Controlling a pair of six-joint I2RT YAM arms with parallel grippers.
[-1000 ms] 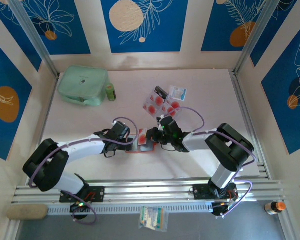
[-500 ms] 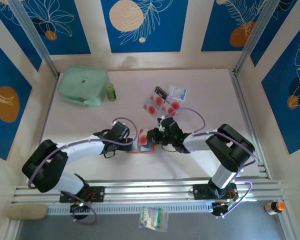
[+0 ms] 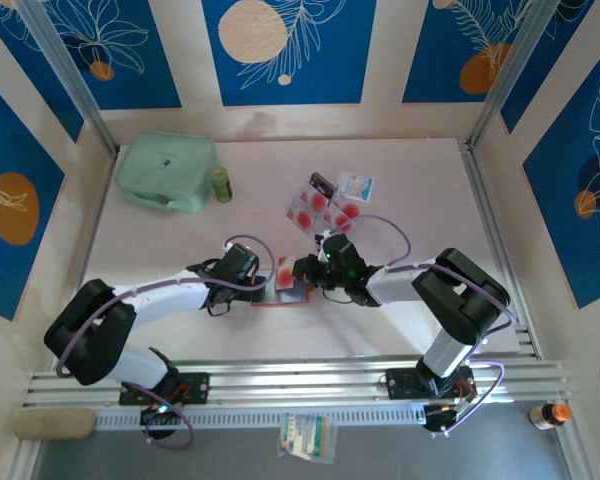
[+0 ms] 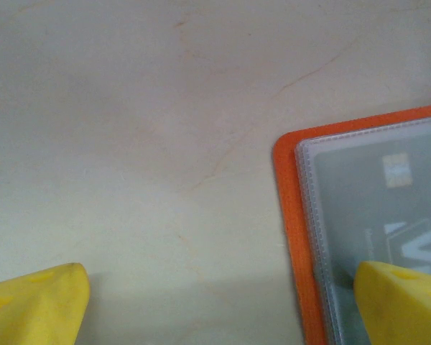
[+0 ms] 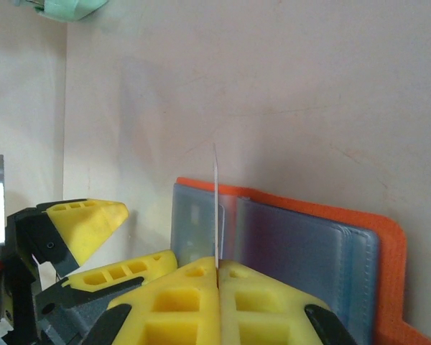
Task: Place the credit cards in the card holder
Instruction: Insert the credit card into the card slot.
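Pale tabletop [image 3: 420,180], orange card holder [image 3: 277,299] open at centre. Right gripper [image 5: 217,269] clamped on credit card [image 5: 216,194], edge-on, long axis pointing ahead over clear sleeves. Left gripper [image 4: 219,302] spread wide, one finger over holder's edge.

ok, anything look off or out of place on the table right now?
Nothing damaged or spilled. The spare cards lie in a crooked, overlapping heap beyond the open orange card holder. One card stands on edge above the holder's sleeves, pinched in the shut right jaws, which fits the job.
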